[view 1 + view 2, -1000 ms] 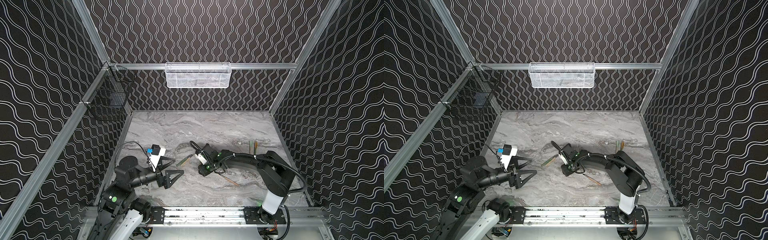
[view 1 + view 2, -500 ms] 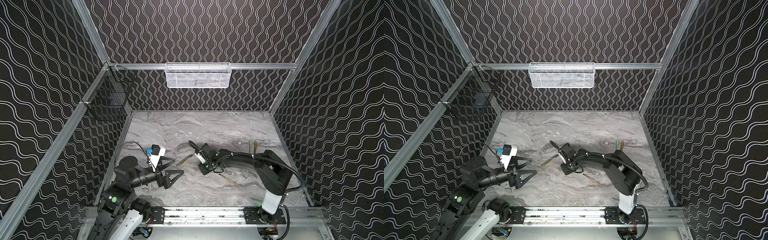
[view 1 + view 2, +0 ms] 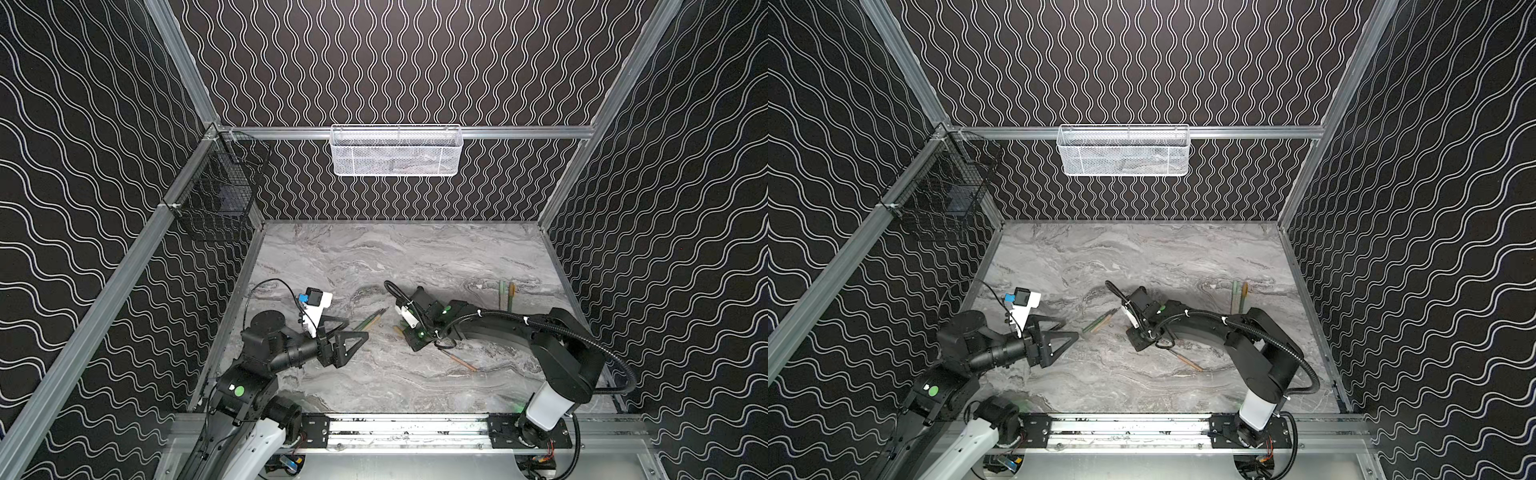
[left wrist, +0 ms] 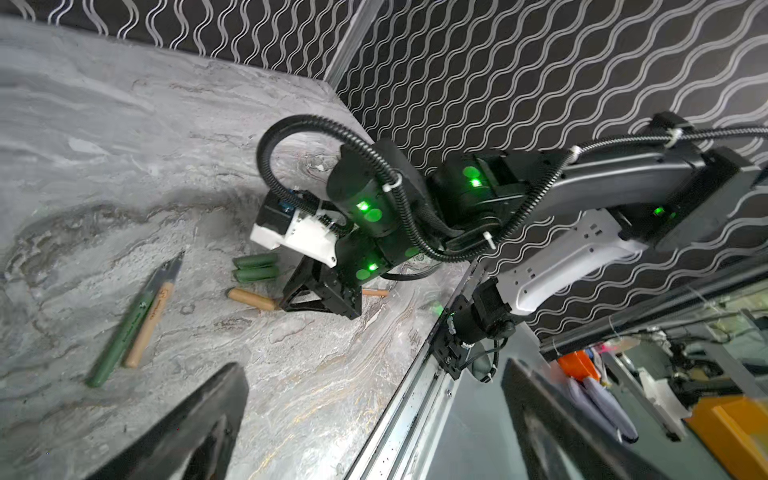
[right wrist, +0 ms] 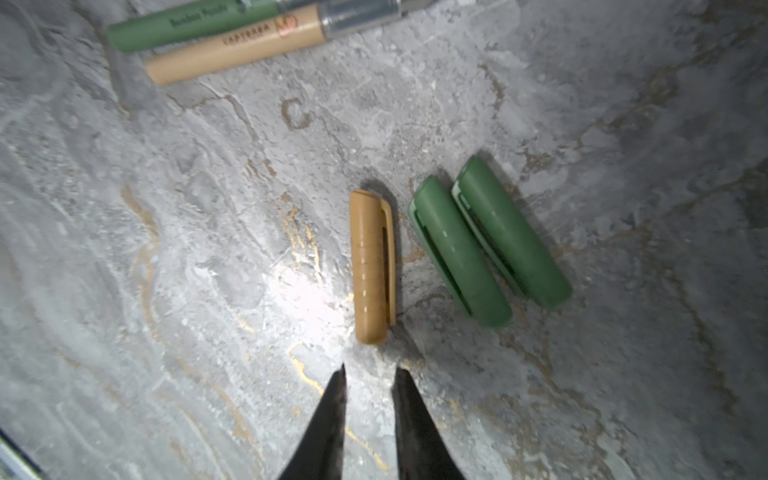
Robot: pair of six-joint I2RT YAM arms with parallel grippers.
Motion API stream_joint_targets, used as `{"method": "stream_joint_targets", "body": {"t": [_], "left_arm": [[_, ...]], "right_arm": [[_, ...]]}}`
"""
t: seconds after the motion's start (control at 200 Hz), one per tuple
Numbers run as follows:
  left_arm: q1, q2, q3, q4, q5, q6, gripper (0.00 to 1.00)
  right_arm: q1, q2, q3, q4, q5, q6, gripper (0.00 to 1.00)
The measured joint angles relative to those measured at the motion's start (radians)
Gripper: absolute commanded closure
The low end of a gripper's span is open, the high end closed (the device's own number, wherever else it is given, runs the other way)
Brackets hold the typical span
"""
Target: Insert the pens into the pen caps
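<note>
Three pen caps lie together on the marble table: an orange cap [image 5: 370,266] and two green caps [image 5: 457,249] [image 5: 511,232] side by side. My right gripper [image 5: 372,370] points down at the table just short of the orange cap's near end, its jaws a narrow gap apart with nothing between them. A green pen [image 5: 191,25] and a tan pen [image 5: 232,50] lie side by side beyond the caps, between the two arms [image 3: 372,320]. Another tan pen [image 3: 457,359] lies in front of the right wrist, toward the rail. My left gripper [image 3: 353,332] hovers wide open and empty at the left.
Two more pens [image 3: 506,294], one green and one orange, lie by the right wall. A white mesh basket [image 3: 397,151] hangs on the back wall and a black wire basket [image 3: 216,199] on the left wall. An aluminium rail [image 3: 407,428] runs along the front edge.
The right gripper's jaws have narrowed and its wrist has shifted slightly over the caps. The left arm has moved slightly.
</note>
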Motion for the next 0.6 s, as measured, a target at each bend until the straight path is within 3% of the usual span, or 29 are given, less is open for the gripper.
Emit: {"method": "stream_joint_targets", "body": {"t": [0.125, 0.31, 0.601], "left_arm": [[0.000, 0.005, -0.006, 0.006, -0.024, -0.022, 0.01], [0.000, 0.000, -0.005, 0.006, -0.044, -0.034, 0.01], [0.000, -0.030, -0.051, 0.013, -0.074, -0.074, 0.01]], "right_arm": [[0.001, 0.011, 0.003, 0.015, -0.004, -0.006, 0.56], [0.000, 0.077, 0.039, 0.023, -0.008, -0.023, 0.52], [0.000, 0.133, 0.096, 0.021, -0.007, -0.028, 0.76]]}}
